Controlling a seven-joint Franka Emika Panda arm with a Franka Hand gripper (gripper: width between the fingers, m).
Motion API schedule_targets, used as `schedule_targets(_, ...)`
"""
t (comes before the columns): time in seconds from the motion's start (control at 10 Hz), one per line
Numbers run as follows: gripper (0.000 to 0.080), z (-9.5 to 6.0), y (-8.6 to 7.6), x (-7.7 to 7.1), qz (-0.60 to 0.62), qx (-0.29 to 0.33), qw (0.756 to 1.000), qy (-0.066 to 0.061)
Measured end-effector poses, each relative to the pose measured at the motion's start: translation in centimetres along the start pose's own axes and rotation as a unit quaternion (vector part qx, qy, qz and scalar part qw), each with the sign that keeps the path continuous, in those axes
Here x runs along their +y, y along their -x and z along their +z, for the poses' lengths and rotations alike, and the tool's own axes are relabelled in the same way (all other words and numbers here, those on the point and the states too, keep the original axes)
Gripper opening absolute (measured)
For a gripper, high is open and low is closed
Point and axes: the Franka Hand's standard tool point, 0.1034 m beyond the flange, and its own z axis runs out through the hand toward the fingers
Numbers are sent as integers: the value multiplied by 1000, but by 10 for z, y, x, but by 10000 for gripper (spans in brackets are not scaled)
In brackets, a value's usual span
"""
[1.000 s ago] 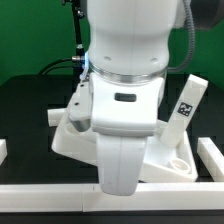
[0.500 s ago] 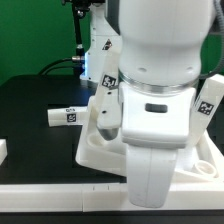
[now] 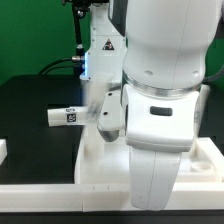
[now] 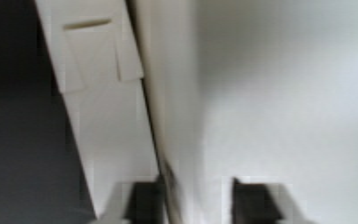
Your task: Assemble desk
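- Gripper (image 4: 202,200) of the bulky white robot arm (image 3: 160,90): in the wrist view its two dark fingertips (image 4: 146,203) stand apart, with a gap between them. Only a pale white surface shows in this gap. I cannot tell if the fingertips touch it.
- In the exterior view the arm's body hides the gripper.
- The large white plastic desk top with a raised rim (image 3: 98,165) lies flat on the black table (image 3: 30,110), low in the exterior view. The arm stands in front of most of it, so only its parts on the exterior view's left and right of the arm are seen.
- In the wrist view the white surface of the top (image 4: 274,90) fills most of the picture. A long white strip with a shallow recess (image 4: 96,100) runs beside it, separated by a thin dark line. I cannot say which part this strip is.
- One blocky white leg with a black-and-white square tag (image 3: 67,115) lies on its side on the table, just beside the far edge of the top, toward the exterior view's left.
- A small white block (image 3: 3,150) is cut by the exterior view's left border, well apart from the leg.
- A long white bar (image 3: 45,192) runs along the front of the table.
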Motion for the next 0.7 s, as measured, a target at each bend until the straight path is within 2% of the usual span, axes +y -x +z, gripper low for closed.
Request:
schedule_targets(0.1,450,0,1,0,1,0,1000,0)
schedule_targets(0.2,450,-3,2,1,1,0,1000,2)
schedule_targets(0.3,576,-22,7,4,0,-6,1000,15)
schedule_targets(0.4,627,-42,12,-3,13,-3,1000,22)
schedule_targets(0.5,627,-51,16,-11,39,0,999,27)
schedule_targets(0.6,645,-52,17,-16,72,2,997,30)
schedule_targets(0.7,645,-49,18,-16,73,2,997,28)
